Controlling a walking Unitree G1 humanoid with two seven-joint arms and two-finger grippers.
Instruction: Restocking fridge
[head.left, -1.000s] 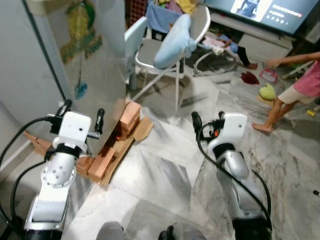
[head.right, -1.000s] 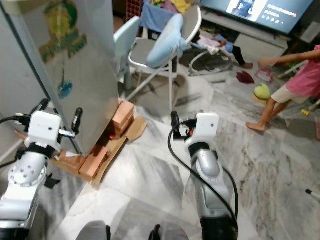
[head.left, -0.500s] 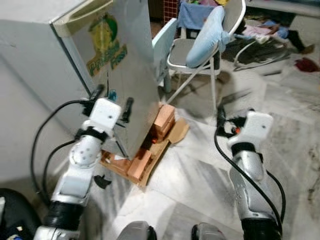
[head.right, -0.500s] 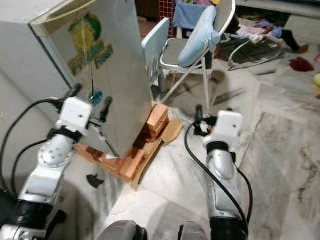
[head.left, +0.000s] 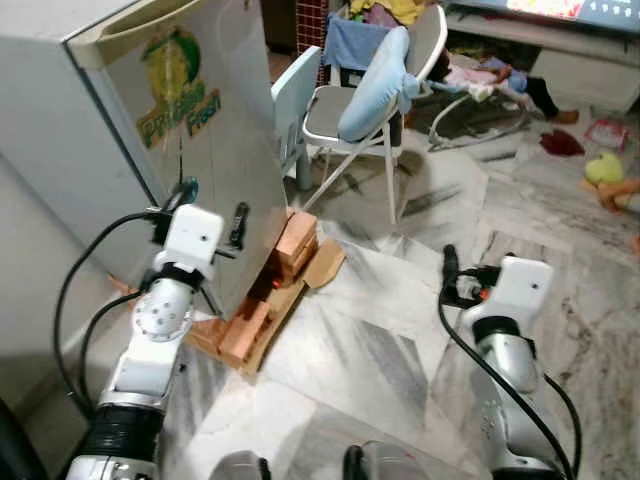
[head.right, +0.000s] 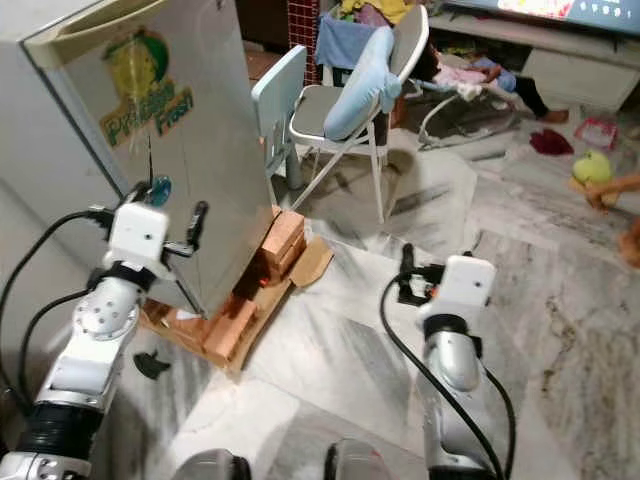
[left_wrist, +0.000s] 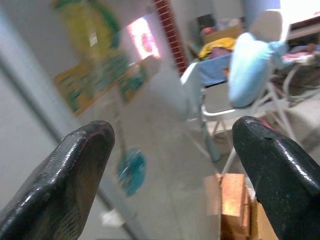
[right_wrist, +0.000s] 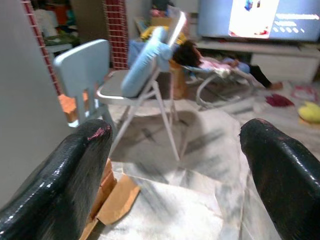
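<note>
The small silver fridge (head.left: 130, 130) stands at the left, door shut, with a green and yellow sticker (head.left: 180, 85) on it. It rests on bricks (head.left: 292, 245) and a wooden board. My left gripper (head.left: 213, 203) is raised just in front of the door's lower half, open and holding nothing; in the left wrist view its fingers (left_wrist: 75, 165) frame the door and sticker. Over the marble floor to the right of the fridge, my right gripper (head.left: 470, 270) is held open and empty; its wrist view looks past both fingers (right_wrist: 75, 170) at the chairs.
A folding chair (head.left: 365, 95) with a light blue cushion and a small blue child's chair (head.left: 292, 95) stand just behind the fridge's corner. Cardboard (head.left: 325, 265) lies by the bricks. Toys, a yellow-green ball (head.left: 603, 168) and a person's limb (head.left: 625, 190) are at the far right.
The camera has swung left toward the fridge, so it now takes up the left side. My left gripper is still in front of the door. The person has passed mostly out of frame.
</note>
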